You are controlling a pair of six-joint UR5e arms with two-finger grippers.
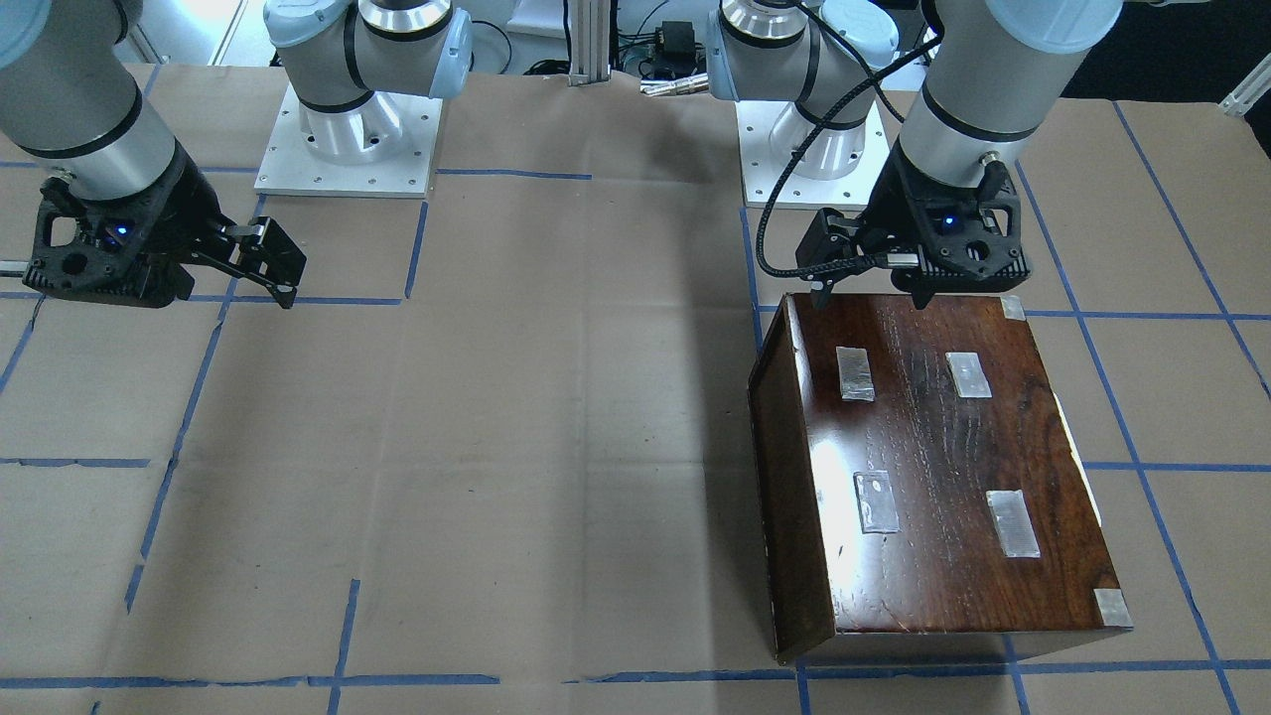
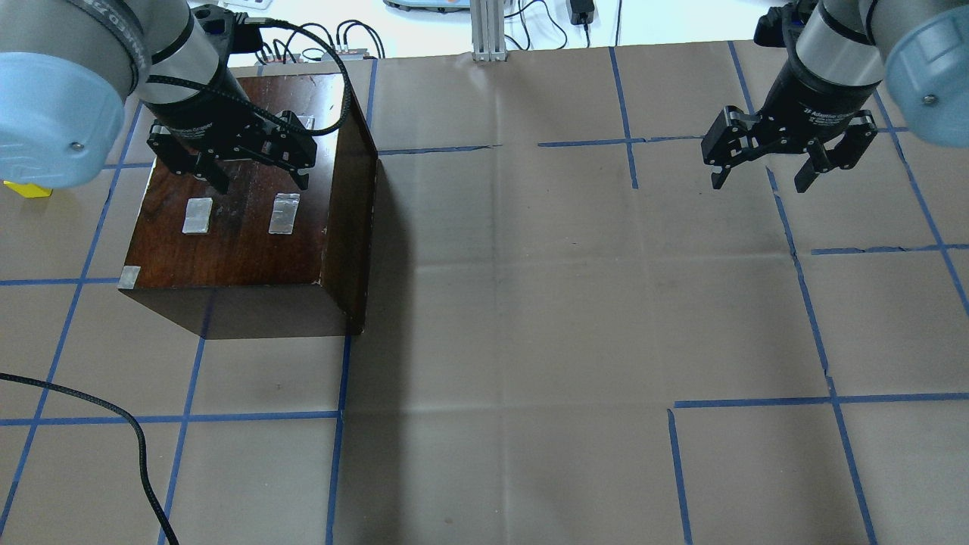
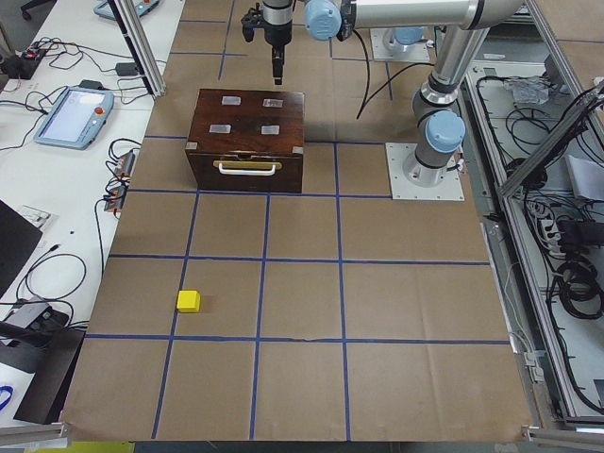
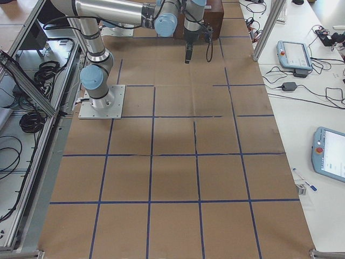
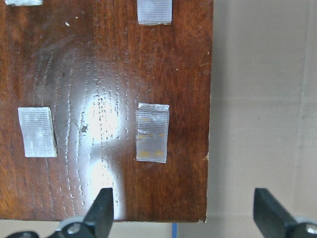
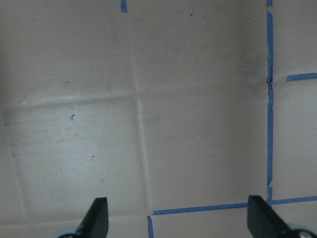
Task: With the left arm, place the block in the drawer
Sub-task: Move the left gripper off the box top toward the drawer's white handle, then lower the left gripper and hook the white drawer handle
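Observation:
The yellow block (image 3: pixel 189 301) lies on the brown paper well away from the dark wooden box (image 3: pixel 247 118), toward the table's left end; in the overhead view a sliver of it (image 2: pixel 26 189) shows under my left arm. No pale drawer tray shows; the box's front face (image 3: pixel 247 170) looks closed. My left gripper (image 2: pixel 261 178) is open and empty, hovering over the box top (image 1: pixel 933 467) near its robot-side edge, and it also shows in the left wrist view (image 5: pixel 184 213). My right gripper (image 2: pixel 759 182) is open and empty above bare paper.
The box top carries several tape patches (image 5: pixel 152 132). A loose black cable (image 2: pixel 113 424) hangs above the table's near left. The two arm bases (image 1: pixel 348 149) stand at the robot's edge. Tablets (image 3: pixel 74 115) and wires lie on the side bench.

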